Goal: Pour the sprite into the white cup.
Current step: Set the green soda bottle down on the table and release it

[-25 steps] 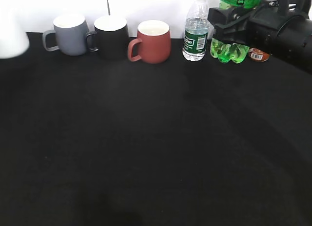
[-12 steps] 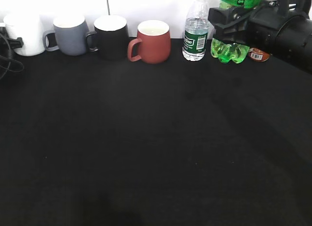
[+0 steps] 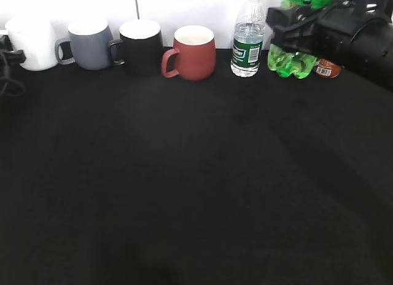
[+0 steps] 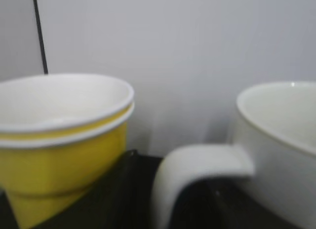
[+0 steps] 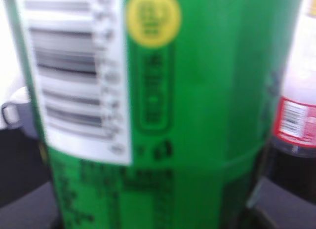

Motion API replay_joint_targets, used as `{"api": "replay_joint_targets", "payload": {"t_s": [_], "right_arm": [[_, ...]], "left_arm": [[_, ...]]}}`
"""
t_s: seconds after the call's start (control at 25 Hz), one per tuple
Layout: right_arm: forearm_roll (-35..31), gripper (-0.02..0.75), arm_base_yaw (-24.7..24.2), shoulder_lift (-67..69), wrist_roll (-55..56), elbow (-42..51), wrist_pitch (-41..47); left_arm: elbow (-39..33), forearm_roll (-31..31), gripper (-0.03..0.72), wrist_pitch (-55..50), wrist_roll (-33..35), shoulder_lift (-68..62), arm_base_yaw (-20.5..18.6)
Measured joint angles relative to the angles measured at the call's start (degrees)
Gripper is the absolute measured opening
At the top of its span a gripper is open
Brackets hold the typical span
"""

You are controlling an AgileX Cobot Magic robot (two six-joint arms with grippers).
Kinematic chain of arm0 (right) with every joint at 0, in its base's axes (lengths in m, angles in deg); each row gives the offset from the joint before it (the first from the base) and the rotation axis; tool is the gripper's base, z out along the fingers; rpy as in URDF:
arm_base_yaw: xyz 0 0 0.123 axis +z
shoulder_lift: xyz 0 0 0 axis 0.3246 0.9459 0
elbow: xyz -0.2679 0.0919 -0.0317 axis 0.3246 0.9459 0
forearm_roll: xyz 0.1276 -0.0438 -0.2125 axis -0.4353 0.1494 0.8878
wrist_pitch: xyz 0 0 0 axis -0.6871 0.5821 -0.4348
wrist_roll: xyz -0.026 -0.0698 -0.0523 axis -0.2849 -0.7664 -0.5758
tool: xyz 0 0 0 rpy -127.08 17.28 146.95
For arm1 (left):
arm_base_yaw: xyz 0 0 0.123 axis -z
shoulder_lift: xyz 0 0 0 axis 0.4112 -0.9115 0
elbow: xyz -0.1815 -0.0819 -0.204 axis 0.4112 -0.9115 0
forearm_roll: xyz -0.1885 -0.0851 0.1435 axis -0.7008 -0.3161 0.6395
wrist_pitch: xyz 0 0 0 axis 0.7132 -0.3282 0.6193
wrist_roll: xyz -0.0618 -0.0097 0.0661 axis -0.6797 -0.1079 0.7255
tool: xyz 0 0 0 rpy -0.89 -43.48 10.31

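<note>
Exterior view: along the back of the black table [image 3: 196, 187] runs a row of mugs, with the white cup [image 3: 32, 42] at ten o'clock, then a grey mug [image 3: 89, 44], a black mug [image 3: 141, 45] and a red mug [image 3: 193, 52]. At one o'clock stands a water bottle [image 3: 247, 42], and just beside it the sprite [image 3: 291, 61], with the right gripper [image 3: 295, 24] wrapped across its body; how tightly the jaws close, I cannot tell.

Left wrist view: the cup's handle fills the middle, a yellow paper cup [image 4: 59, 140] at nine o'clock; the dark, blurred fingers show low on either side of the handle.

Right wrist view: green label and barcode fill everything, a cola bottle [image 5: 294, 135] at three o'clock.
</note>
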Motion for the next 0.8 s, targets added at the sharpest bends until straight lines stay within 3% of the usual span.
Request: {"api": "replay_joint_targets", "payload": {"t_s": [0.2,0.36,0.48,0.64,0.8], "right_arm": [[-10.4,0.401,-1.1,0.0,-10.4,0.0,0.0],[-11.3,0.401,-13.5,0.0,-11.5,0.0,0.0],[-8.8,0.401,-23.2,3.7,-11.1,-0.1,-7.6],[-6.7,0.401,-27.6,20.9,-9.9,-4.3,-19.6],[-3.6,0.401,-27.8,33.3,-9.5,-16.5,-20.7]], "left_arm": [[-21.2,-1.3,0.291,1.1,0.0,17.0,0.8],[-33.9,3.3,0.291,-1.1,-0.2,33.5,6.0],[-36.4,3.9,0.291,-7.5,-0.3,41.6,13.5],[-36.5,3.9,0.291,-12.4,-0.4,44.9,24.2],[-36.5,4.2,0.291,-14.0,-0.5,44.9,26.2]]}}
